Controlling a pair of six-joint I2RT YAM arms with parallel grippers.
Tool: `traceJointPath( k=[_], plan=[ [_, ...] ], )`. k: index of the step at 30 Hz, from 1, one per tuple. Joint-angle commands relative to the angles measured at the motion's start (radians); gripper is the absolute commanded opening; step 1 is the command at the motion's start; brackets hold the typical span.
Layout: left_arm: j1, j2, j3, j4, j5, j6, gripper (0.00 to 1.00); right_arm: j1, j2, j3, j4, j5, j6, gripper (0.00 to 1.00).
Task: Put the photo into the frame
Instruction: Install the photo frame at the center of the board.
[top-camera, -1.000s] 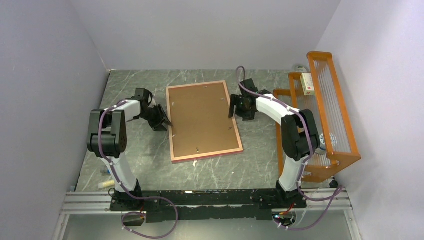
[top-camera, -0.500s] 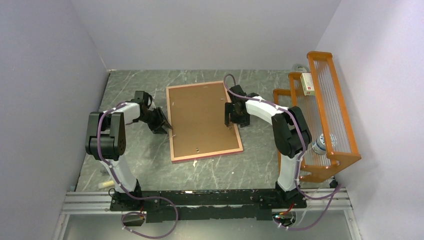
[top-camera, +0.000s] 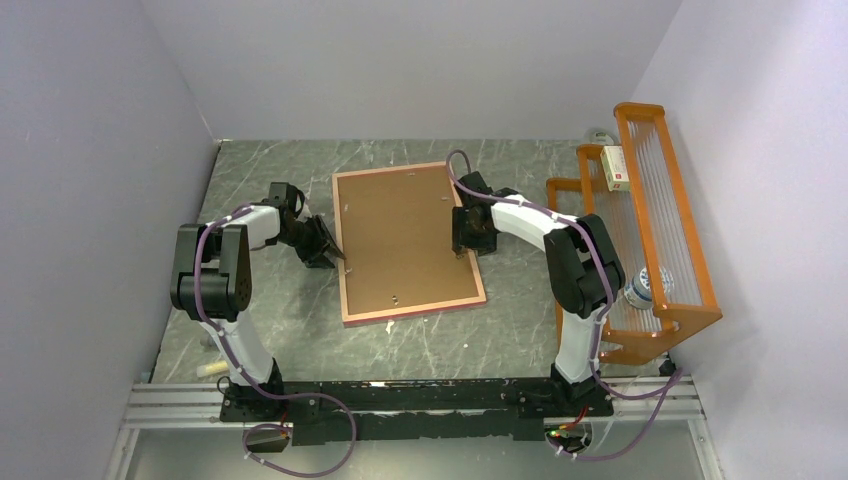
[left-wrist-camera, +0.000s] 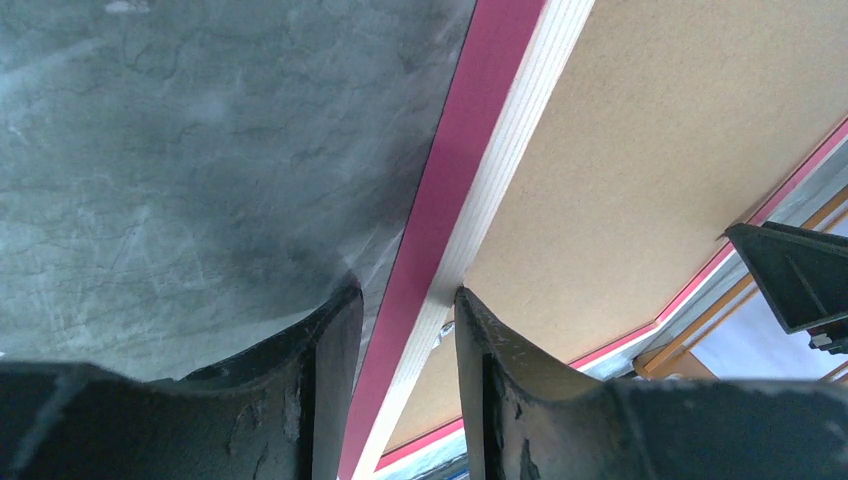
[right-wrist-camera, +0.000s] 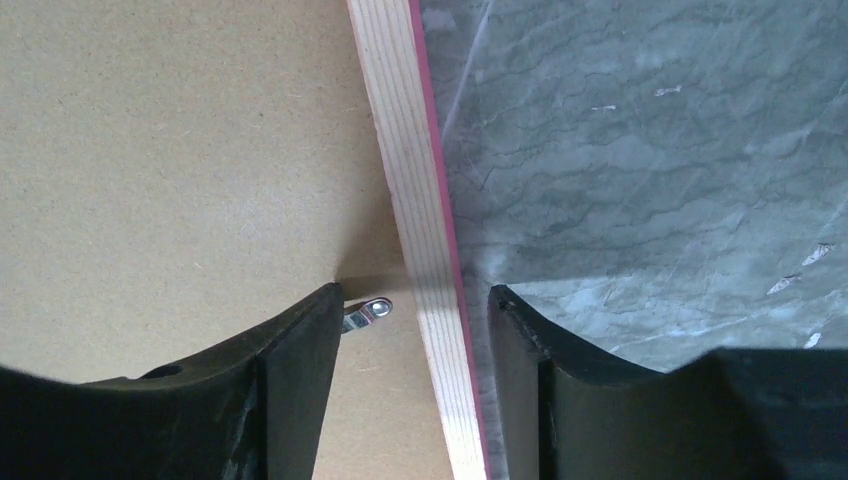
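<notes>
Two grippers bracket the frame (top-camera: 415, 310), which lies back up on the middle of the table (top-camera: 260, 170), nearer the far edge than the near one and slightly skewed. At the frame's left rail, the left gripper (left-wrist-camera: 400, 300) has a finger on each side of the pink-and-wood edge. Whether it pinches that rail or only straddles it, I cannot tell. A brown backing board (top-camera: 400, 235) fills the frame's recess from rail to rail. At the right rail, the right gripper (right-wrist-camera: 415, 295) has its fingers apart, one over the board by a small metal tab (right-wrist-camera: 368, 312), the other over bare table. Gaps show on both sides of the rail, so it grips nothing. An orange wire rack (top-camera: 660, 210) stands along the table's right edge.

The photo shows in no view. Judging by the seated board, it probably lies beneath already, and what remains would be securing the tabs and turning the frame face up, though none of that can be confirmed. The tabs are too small from above to tell whether they are turned over the board, and the wrist views show only a few of them.
</notes>
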Motion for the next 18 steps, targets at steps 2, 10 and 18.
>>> traceJointPath(
  k=[2,10,18],
  plan=[
    [0.000,0.007,-0.017,-0.022,-0.026,0.020,0.46,0.003,-0.013,-0.015,-0.039,-0.020,-0.026,0.59],
    [0.000,0.007,-0.020,-0.023,-0.021,0.023,0.46,0.005,-0.015,-0.006,-0.075,-0.054,-0.054,0.58],
    [0.000,0.009,-0.022,-0.022,-0.018,0.023,0.45,0.005,-0.022,-0.008,-0.093,-0.030,-0.068,0.40]
  ],
)
